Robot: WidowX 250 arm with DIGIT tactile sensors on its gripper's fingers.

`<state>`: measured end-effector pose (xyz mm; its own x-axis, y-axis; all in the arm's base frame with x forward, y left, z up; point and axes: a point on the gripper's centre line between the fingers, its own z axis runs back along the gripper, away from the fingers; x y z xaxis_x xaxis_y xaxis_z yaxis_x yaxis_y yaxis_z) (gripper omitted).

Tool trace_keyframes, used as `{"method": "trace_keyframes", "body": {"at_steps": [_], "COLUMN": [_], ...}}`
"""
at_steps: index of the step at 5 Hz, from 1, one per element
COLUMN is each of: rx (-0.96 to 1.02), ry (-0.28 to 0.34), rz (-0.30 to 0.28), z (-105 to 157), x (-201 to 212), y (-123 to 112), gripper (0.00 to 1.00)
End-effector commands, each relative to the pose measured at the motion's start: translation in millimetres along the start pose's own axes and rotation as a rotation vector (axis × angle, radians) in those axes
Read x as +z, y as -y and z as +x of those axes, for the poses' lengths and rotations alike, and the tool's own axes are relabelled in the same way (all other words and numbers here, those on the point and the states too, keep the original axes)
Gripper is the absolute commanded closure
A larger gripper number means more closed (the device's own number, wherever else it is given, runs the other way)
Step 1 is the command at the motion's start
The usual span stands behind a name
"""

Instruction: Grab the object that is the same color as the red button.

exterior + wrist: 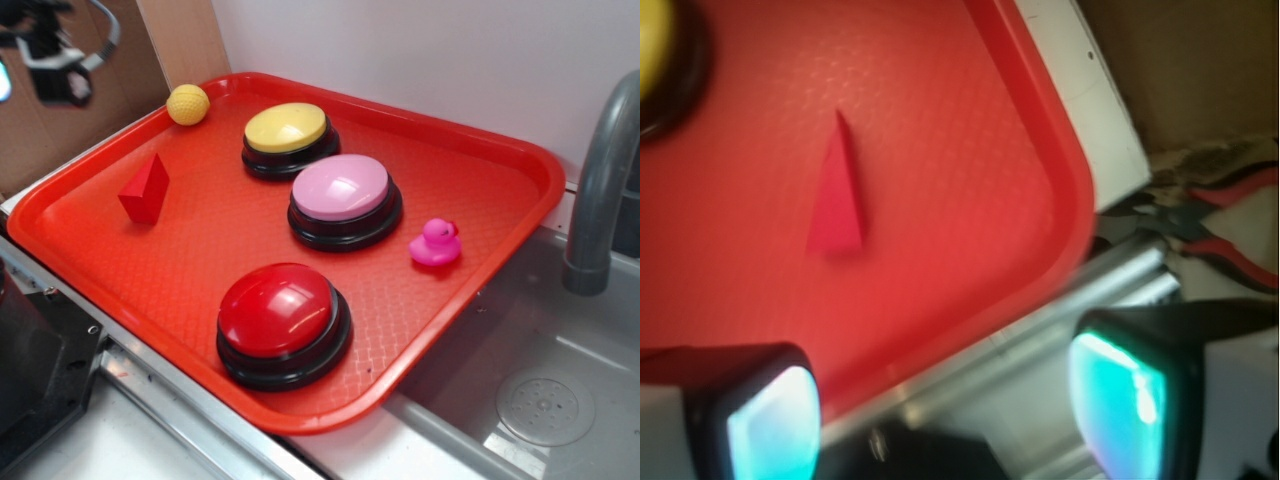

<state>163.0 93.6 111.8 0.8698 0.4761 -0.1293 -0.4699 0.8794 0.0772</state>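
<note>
A small red wedge block stands on the left part of the red tray. It also shows in the wrist view as a thin red triangle. The red button, a glossy dome on a black base, sits at the tray's near edge. My gripper is open and empty, its two teal pads wide apart. It hangs high over the tray's left rim, well off the wedge. In the exterior view only part of the gripper shows at the top left corner.
A yellow button, a pink button, a yellow dimpled ball and a pink duck are on the tray. A grey faucet and sink stand right. Red-handled pliers lie beyond the tray's rim.
</note>
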Motion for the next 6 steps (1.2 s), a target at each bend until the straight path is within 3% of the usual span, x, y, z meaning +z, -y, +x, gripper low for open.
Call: {"method": "trace_keyframes", "body": {"at_steps": [1, 3, 4, 5, 6], "rx": [0.052, 0.0, -0.08, -0.09, -0.11], "ry": [0.0, -0.019, 0.085, 0.072, 0.051], "rz": [0.03, 0.025, 0.054, 0.071, 0.048], "z": [28.2, 41.1, 44.2, 43.7, 43.3], "x": [-26.3, -58.9, -65.0, -70.3, -87.6], "y": [28.4, 21.8, 23.4, 26.6, 30.2], "gripper": [0.0, 0.0, 0.0, 0.0, 0.83]}}
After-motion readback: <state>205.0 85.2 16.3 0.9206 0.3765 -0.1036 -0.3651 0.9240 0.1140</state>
